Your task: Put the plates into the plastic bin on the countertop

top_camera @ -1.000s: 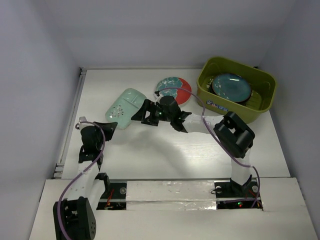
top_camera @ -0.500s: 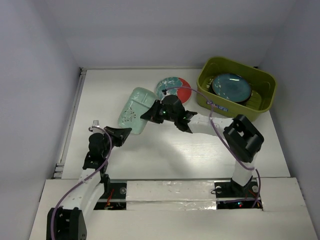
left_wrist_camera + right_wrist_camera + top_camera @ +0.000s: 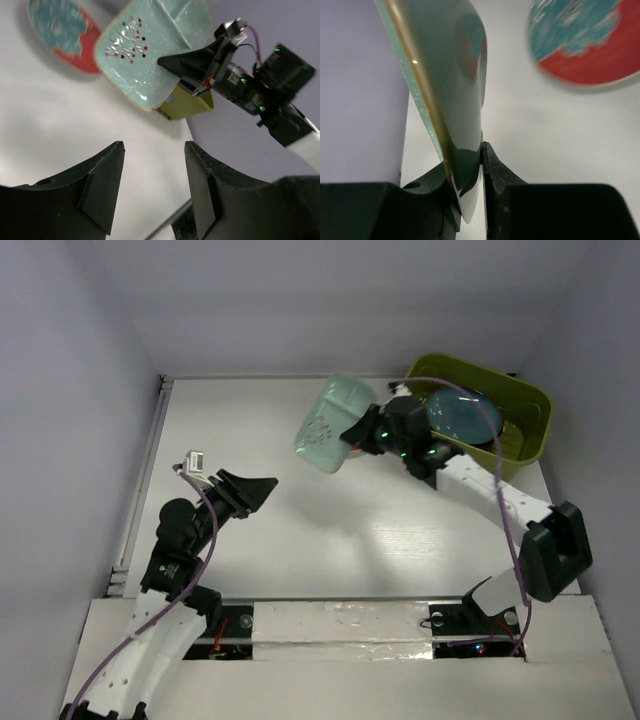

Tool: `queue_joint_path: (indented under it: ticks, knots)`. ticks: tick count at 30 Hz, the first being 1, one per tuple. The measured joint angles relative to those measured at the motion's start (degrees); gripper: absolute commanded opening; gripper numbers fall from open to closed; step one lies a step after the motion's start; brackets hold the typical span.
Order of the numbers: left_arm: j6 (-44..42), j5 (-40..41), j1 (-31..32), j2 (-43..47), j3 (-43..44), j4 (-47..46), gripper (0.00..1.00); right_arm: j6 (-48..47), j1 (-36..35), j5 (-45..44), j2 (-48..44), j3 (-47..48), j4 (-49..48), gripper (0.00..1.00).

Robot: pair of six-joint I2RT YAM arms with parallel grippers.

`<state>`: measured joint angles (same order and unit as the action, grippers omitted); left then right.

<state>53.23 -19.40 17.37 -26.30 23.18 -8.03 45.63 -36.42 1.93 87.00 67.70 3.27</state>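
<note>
Now carrying pale mint rectangular plate [image 3: 328, 425], rim pinched in right gripper [image 3: 362, 432], tilted aloft just left of plastic bin [image 3: 530, 445]; left gripper [image 3: 152, 150] empty, jaws apart, well left; next likely: swing over rim, lower, release.

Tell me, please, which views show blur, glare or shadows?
Top external: the right arm and gripper are motion-blurred, with a bright glare patch on the countertop and a soft shadow near the raised pale plate. Left wrist: the red plate is blurred, while the pale plate is fairly crisp. Right wrist: the red plate is smeared, and a small glint sits on the pale plate's rim.
</note>
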Motion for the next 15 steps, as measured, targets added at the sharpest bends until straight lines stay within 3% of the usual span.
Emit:
queue_joint_path:
  ticks: [8, 15]
  knots:
    - [-16.61, 7.52, 4.79, 8.98, 12.28, 14.16, 0.54, -0.72, 26.71, -0.02, -13.4, 0.0, 5.84, 0.0]
    - [-22.53, 14.25, 9.2, 12.22, 14.03, 22.23, 0.59, 4.48, 38.91, -1.09, -14.36, -0.48, 6.75, 0.0]
